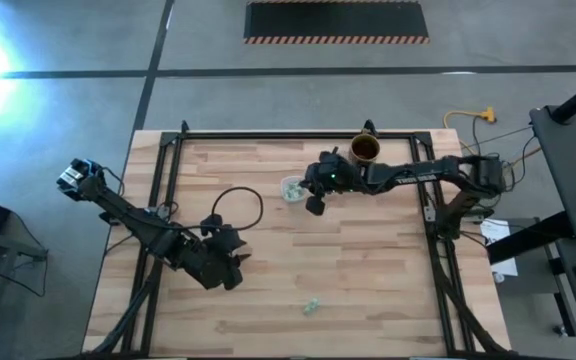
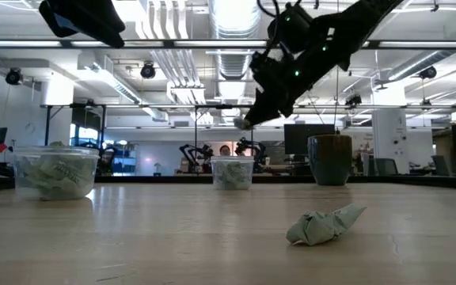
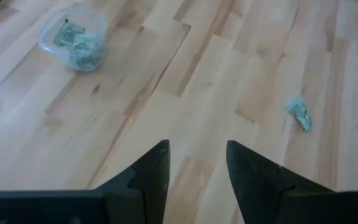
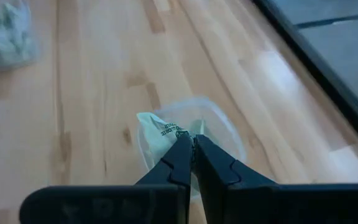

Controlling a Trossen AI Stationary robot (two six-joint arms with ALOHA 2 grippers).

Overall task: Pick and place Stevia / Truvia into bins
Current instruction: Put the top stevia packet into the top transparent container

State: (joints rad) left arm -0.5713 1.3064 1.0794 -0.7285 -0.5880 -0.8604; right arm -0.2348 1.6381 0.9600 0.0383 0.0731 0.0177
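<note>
The wooden bench (image 1: 368, 270) carries everything. Near the brown mug (image 1: 366, 149), the right tool (image 4: 193, 142) hangs above a clear cup (image 4: 225, 127), pinched narrow on a pale green sachet (image 4: 157, 134); the right wrist view shows that grip. The left tool (image 3: 197, 155) hovers with fingers apart, well away from the mug. Its wrist view shows the second filled cup (image 3: 74, 38) and a crumpled loose sachet (image 3: 299, 112).

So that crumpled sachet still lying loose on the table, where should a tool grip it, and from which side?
Probably straight from above. The loose sachet lies crumpled on bare table, nothing near it, so pinch across its raised, bunched middle rather than the thin pointed end. The left tool is open and faces it; the right tool holds another sachet over a cup.
</note>
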